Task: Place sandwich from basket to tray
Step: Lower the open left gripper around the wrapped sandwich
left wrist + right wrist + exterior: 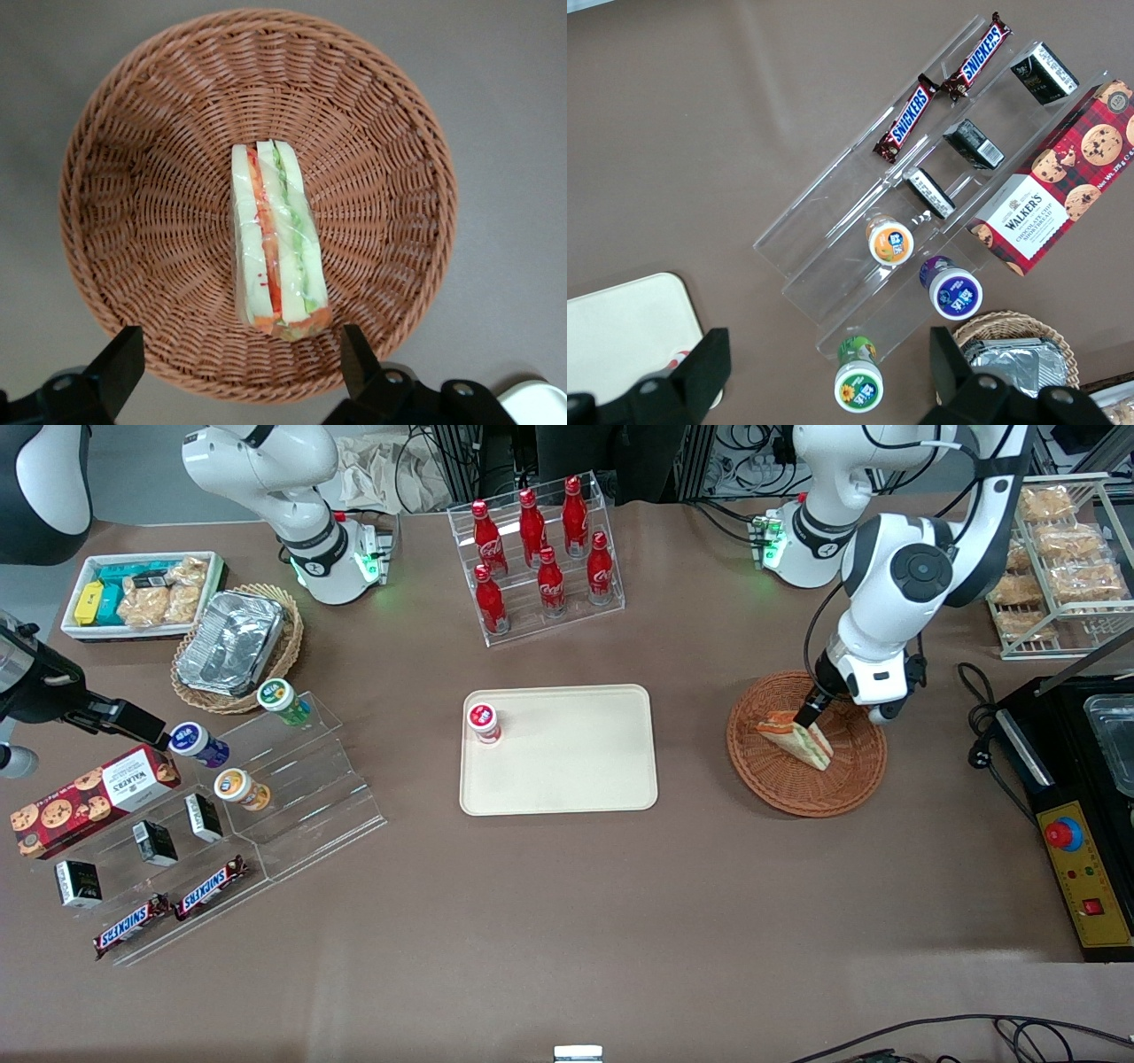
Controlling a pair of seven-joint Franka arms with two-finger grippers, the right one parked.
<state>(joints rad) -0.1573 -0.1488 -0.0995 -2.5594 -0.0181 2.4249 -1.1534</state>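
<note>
Starting at the parked arm's end of the table, a cookie box [93, 800] lies by the clear stepped stand [257, 815]. Next comes the tray [567, 779], mid-table, with a red-capped cup [484, 722] standing on one corner. On toward the working arm's end sits the basket [804, 790], and the sandwich [796, 739] lies in its middle, wrapped in clear film. The gripper [239, 372] hovers right above the basket, fingers [120, 363] spread wide, wider than the sandwich, gripping nothing.
</note>
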